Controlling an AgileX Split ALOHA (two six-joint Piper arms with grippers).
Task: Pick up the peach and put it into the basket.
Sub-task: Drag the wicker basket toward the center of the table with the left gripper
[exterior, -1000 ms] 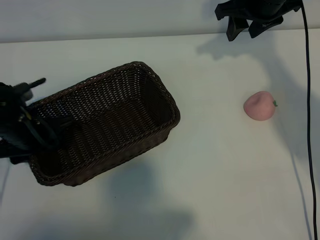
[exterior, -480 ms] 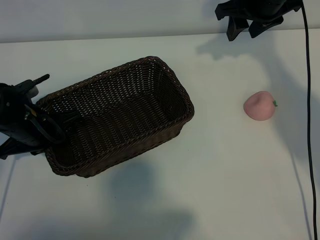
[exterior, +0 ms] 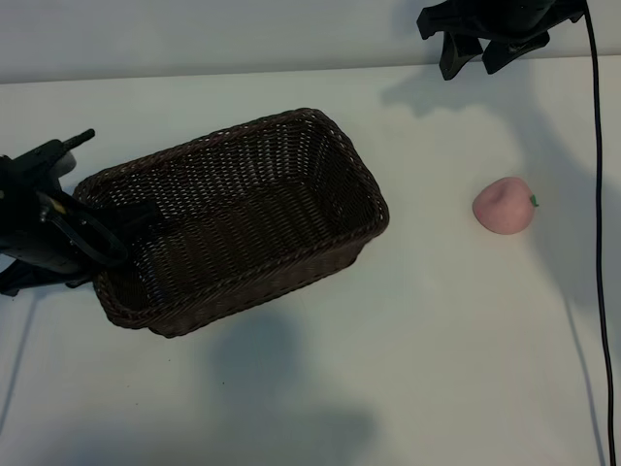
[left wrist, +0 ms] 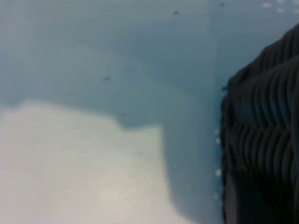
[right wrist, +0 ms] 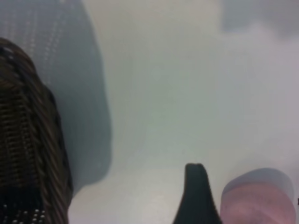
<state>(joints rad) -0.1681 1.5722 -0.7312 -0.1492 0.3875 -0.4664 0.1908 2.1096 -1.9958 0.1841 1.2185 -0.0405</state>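
The dark-brown woven basket [exterior: 243, 218] lies slantwise at the table's left middle. My left gripper [exterior: 105, 231] sits at its left end, one finger inside and the body outside, shut on the rim. In the left wrist view the basket's wall [left wrist: 266, 130] shows at the right edge, beside bare table. The pale-pink peach [exterior: 503, 206] rests on the table well to the right, untouched. My right gripper [exterior: 473, 60] hangs open at the back right, above and behind the peach. In the right wrist view one of its fingers [right wrist: 196, 193] stands beside the peach [right wrist: 257, 198], with the basket [right wrist: 28, 140] at the left edge.
A black cable [exterior: 602, 243] runs down the table's right side. The white table [exterior: 437, 340] ends at a back edge near the right arm. Bare surface lies between basket and peach.
The left gripper has closed on the basket's rim, and the basket has slid to the right, towards the peach, and turned a little. The right arm and the peach have not moved.
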